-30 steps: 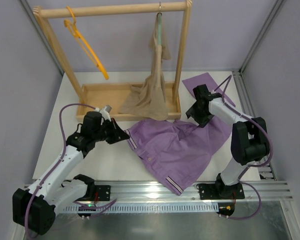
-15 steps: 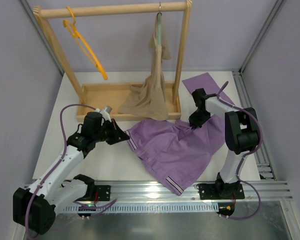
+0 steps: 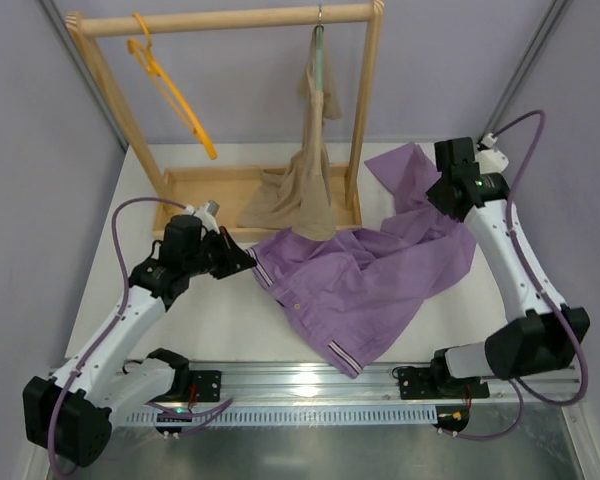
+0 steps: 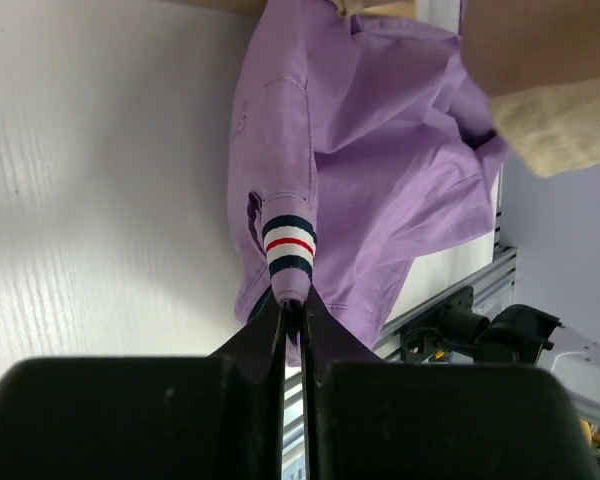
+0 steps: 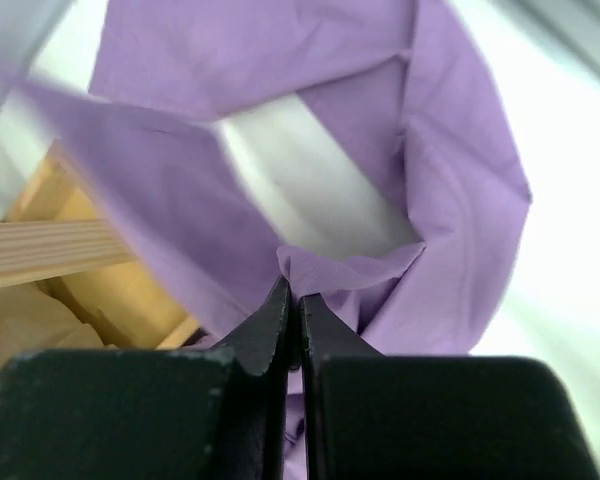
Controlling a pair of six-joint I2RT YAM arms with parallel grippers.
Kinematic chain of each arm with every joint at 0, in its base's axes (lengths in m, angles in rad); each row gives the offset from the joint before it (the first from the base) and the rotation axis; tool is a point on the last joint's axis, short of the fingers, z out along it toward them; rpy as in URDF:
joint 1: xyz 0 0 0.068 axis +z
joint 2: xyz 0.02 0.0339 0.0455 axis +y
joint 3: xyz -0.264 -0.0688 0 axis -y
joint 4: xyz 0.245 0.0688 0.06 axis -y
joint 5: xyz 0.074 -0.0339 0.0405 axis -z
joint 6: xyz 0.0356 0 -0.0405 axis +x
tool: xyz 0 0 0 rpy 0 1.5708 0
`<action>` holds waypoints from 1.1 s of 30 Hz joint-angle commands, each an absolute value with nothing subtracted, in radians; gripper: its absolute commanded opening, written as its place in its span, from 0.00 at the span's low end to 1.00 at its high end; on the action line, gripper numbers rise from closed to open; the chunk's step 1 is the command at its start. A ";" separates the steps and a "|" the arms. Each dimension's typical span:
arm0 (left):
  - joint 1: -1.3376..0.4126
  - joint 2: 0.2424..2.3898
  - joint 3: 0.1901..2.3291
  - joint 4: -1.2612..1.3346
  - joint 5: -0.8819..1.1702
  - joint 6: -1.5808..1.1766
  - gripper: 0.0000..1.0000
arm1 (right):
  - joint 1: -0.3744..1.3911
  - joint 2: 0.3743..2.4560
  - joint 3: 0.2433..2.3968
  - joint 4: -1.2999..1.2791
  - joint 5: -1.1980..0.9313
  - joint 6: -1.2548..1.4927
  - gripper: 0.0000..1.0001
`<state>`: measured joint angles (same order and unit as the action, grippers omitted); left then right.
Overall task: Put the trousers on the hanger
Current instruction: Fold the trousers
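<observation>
1. The trousers [image 3: 370,280] lie spread on the worktop [image 3: 210,330] in front of the wooden rack [image 3: 220,18].
2. The left claw [image 4: 292,300] is pinched on the striped waistband corner. The right claw [image 5: 292,298] grips a fold of leg cloth, held clear of the worktop.
3. Best to raise both ends evenly and taut. The beige garment [image 3: 305,190] may overlap the top edge, though that is unclear.
4. The hanger [image 3: 170,90] hangs at the rack's left end, well apart from the trousers.
</observation>
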<state>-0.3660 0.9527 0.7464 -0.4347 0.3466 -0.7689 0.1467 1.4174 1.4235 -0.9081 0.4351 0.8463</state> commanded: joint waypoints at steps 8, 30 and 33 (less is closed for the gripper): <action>-0.364 0.925 0.980 -0.554 0.174 -0.669 0.00 | 0.144 0.978 1.497 -1.081 0.725 0.798 0.04; -0.115 1.072 1.040 -0.703 -0.250 -0.652 0.00 | 0.143 1.157 1.516 -0.887 0.744 0.732 0.04; -0.086 1.135 1.061 -0.696 -0.221 -0.643 0.00 | 0.143 1.164 1.432 -0.835 0.741 0.733 0.04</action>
<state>-0.1108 1.0912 1.0153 -0.7525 -0.2417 -0.6491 0.1467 1.1889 1.4803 -0.9028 0.7338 0.7139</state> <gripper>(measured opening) 0.018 0.046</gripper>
